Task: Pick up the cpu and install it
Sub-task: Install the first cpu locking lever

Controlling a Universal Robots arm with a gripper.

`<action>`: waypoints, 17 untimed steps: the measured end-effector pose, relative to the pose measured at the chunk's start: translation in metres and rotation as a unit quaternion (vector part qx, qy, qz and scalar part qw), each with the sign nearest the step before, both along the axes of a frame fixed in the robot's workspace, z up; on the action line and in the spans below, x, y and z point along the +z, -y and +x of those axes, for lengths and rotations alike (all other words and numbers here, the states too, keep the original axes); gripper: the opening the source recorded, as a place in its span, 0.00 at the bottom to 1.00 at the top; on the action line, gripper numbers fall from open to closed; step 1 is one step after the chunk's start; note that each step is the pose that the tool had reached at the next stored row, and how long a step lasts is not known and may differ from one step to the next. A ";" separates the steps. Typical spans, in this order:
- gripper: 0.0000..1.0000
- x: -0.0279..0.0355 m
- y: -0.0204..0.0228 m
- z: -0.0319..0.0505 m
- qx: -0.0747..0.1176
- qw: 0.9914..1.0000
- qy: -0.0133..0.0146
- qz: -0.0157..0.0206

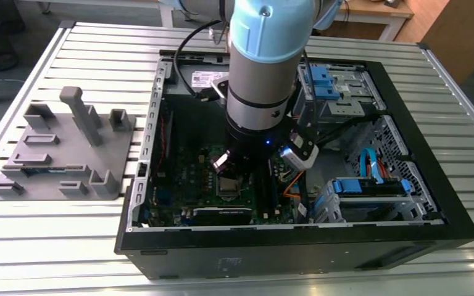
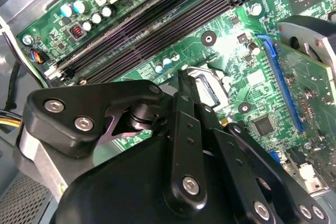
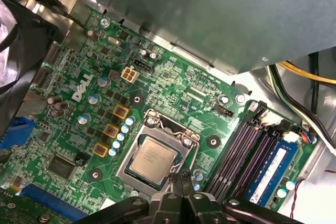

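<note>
While poised low over the motherboard, gripper fingers pressed together, holding nothing, tips just beside the cpu. Cpu seated flat in the socket, metal frame around it. Empty memory slots alongside. Open computer case resting on a slatted aluminium table; grey fixture tray at the exterior view's left.

Cpu socket's near edge behind the hand

The computer case lies open on the table, the parts holder beside it at the exterior view's left. Inside, the cpu sits in the motherboard socket, memory slots alongside, the gripper just above.
</note>
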State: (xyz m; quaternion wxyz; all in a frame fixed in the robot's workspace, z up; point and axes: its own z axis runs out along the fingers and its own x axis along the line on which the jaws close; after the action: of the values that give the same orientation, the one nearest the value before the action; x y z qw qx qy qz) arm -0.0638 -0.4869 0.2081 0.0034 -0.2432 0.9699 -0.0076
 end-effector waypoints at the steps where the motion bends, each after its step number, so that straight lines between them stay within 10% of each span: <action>1: 0.11 -0.0003 0.0003 0.0001 0.000 1.000 0.000 0.000; 17: 0.11 -0.0024 0.0022 0.0005 -0.003 1.000 0.000 -0.001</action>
State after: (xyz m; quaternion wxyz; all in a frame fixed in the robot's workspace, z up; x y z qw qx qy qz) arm -0.0633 -0.4891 0.2057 0.0032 -0.2400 0.9707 -0.0084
